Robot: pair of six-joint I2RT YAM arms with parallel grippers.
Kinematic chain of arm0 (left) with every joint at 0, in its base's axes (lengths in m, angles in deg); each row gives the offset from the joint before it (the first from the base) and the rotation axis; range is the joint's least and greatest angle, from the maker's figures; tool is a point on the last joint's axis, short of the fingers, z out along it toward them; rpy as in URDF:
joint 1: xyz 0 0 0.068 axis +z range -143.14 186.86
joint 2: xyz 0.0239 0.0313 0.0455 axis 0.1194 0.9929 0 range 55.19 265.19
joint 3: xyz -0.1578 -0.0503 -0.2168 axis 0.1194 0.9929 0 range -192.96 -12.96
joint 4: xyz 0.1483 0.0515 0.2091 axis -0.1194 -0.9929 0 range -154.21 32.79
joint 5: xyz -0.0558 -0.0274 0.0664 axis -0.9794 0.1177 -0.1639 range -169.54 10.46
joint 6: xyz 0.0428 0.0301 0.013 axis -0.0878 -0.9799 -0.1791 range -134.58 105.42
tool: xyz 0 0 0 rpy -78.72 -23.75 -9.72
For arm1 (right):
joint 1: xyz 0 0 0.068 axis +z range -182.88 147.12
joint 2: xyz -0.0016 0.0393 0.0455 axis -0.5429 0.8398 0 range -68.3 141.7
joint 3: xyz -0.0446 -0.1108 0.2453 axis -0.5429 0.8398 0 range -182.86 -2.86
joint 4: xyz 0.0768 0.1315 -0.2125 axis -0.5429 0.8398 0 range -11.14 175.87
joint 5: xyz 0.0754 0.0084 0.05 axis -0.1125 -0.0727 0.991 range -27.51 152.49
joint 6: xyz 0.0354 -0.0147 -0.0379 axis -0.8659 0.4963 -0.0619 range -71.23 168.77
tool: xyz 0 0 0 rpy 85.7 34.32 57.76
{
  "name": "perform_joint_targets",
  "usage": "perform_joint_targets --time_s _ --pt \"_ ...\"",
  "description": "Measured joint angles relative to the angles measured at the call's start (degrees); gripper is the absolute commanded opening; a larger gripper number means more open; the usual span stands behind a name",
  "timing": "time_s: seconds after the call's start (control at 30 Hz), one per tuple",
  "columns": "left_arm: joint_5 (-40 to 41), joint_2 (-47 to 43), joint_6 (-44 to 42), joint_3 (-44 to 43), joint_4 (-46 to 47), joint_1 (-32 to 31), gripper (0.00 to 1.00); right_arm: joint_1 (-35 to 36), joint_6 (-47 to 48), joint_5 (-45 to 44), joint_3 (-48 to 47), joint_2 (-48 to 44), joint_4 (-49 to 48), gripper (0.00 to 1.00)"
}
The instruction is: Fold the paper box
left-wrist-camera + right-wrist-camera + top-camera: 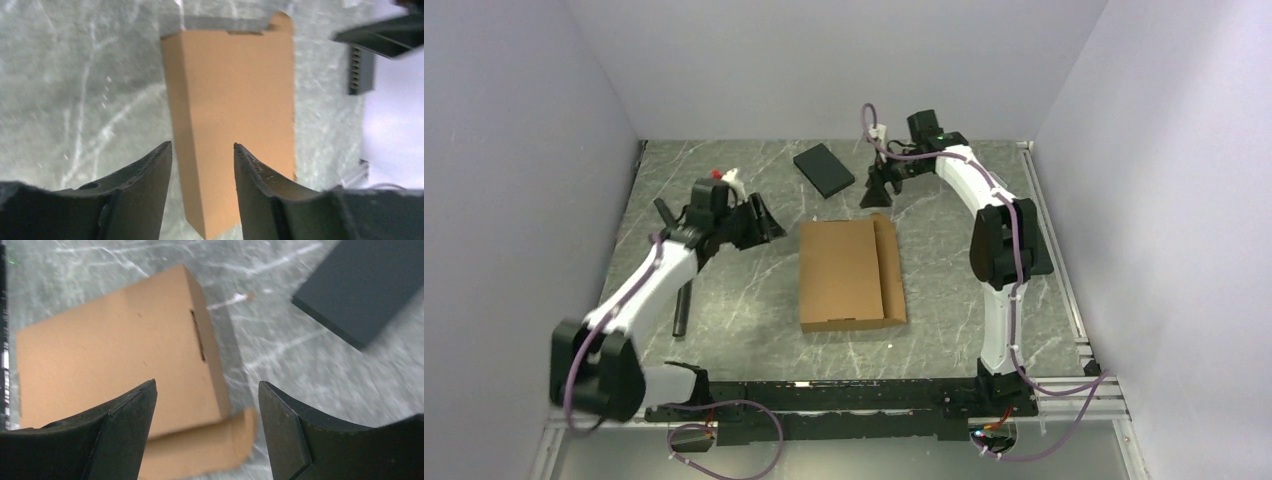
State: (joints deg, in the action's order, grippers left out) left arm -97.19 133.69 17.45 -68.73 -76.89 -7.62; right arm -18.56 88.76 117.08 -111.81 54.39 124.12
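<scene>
Paper box: the paper box [842, 275] lies flat on the counter [744, 330], between the two arms, with its broad panel facing up. Nothing grips it.
Long axis: runs from the arms' bases toward the back wall. The short axis runs left to right.
Loose flap: a narrow flap [890, 268] lies along the box's right long edge. It appears untucked, and its rounded end shows in the right wrist view.
Left gripper: the left gripper [202, 146] hovers off the box's far left corner, clear of the cardboard. Its fingers [150, 175] are spread, with nothing between them, and aim toward the box.
Right gripper: the right gripper [206, 382] hovers just beyond the box's far edge, near the far right corner. Its fingers [285, 425] are spread wide and hold nothing.
Nearer arm (judged): the right arm is closer to the flap's far end. The left arm faces the opposite long edge.
Governing relation (judged): the flap's crease runs parallel to the box's long axis, so the right fingers would reach it by coming back toward the arms' bases. The left fingers could brace the box from its left edge.
Black slab: the black slab [824, 170] rests beyond the box's far edge, well apart from it, and looks to play no part.
</scene>
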Motion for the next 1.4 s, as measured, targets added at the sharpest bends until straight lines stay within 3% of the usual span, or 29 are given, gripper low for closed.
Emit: perform_joint_targets --time_s 0.07,0.17,0.33,0.43,0.7,0.93,1.07,1.17,1.4 --pt "-2.1 -8.5 2.8 4.7 0.3 0.0 0.38 2.2 -2.3 -0.1 -0.8 0.5 -0.3 0.75" --pt "-7.1 -18.3 7.9 13.6 0.0 -1.0 0.36 6.0 -5.7 -1.5 -3.5 2.6 -0.3 0.75" --pt "-11.0 -25.3 15.0 22.3 -5.4 -7.3 0.36 9.4 -9.2 -4.3 -8.4 7.5 -0.1 0.75" --pt "-12.5 -26.8 19.0 25.0 -3.8 -12.1 0.38 9.3 -10.6 -5.7 -10.3 10.1 0.2 0.74" --pt "-12.8 -16.7 27.3 30.9 8.5 -22.5 0.41 8.9 -11.1 -6.8 -10.4 12.4 3.1 0.67" --pt "-9.4 -11.0 28.8 30.9 13.5 -23.3 0.42 9.6 -10.4 -6.8 -8.2 12.4 4.7 0.51" --pt "-8.3 -7.0 28.9 30.3 14.4 -22.3 0.42 9.6 -9.6 -6.9 -6.7 12.2 3.7 0.38" --pt "-10.1 -5.4 28.6 29.6 14.5 -20.0 0.42 8.7 -9.9 -7.5 -2.0 9.4 0.2 0.34" --pt "-11.9 2.5 24.3 22.6 13.0 -11.1 0.41 3.4 -16.5 -16.7 20.0 -5.3 -15.3 0.31"
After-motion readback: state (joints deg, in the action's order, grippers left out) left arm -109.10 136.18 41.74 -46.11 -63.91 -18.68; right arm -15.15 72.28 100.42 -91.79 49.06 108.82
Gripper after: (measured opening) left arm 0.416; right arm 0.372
